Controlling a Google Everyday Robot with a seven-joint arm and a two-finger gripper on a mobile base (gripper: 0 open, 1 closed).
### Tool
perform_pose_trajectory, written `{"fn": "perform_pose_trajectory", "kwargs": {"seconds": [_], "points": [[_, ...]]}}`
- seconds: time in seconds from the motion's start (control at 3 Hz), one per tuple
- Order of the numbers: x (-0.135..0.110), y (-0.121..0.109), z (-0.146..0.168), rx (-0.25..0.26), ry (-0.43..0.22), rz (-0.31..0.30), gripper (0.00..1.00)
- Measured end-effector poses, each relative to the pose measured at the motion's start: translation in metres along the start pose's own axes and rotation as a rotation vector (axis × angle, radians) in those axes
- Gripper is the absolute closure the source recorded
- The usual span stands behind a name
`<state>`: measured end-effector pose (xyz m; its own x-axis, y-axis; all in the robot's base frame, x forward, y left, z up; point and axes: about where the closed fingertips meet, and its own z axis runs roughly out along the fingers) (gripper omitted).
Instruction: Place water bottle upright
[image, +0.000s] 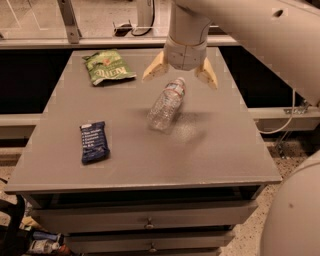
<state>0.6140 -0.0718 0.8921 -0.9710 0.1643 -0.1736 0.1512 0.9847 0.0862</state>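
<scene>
The water bottle (167, 104) lies on its side near the middle of the grey table (225, 150), white cap pointing to the far right. It is clear and ribbed, with a label band near the shoulder. My gripper (180, 76) hangs just above and behind the cap end. Its two tan fingers (155, 66) are spread wide apart, one on each side of the cap, and hold nothing.
A green snack bag (107, 66) lies at the far left of the table. A dark blue wrapped bar (93, 142) lies at the near left. Drawers (150, 220) sit below the table's front edge. A rail runs behind the table.
</scene>
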Motion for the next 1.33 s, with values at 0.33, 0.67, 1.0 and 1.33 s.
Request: {"fn": "perform_pose_trajectory", "kwargs": {"seconds": [0.33,0.67,1.0,1.33], "points": [[0.003,-0.007,0.012,-0.009,-0.004,0.093,0.00],[-0.004,-0.007,0.020,-0.022,-0.012,0.130,0.00],[-0.018,-0.004,0.028,-0.034,-0.016,0.115,0.00],[-0.027,0.001,0.039,-0.048,0.022,0.084,0.00]]}}
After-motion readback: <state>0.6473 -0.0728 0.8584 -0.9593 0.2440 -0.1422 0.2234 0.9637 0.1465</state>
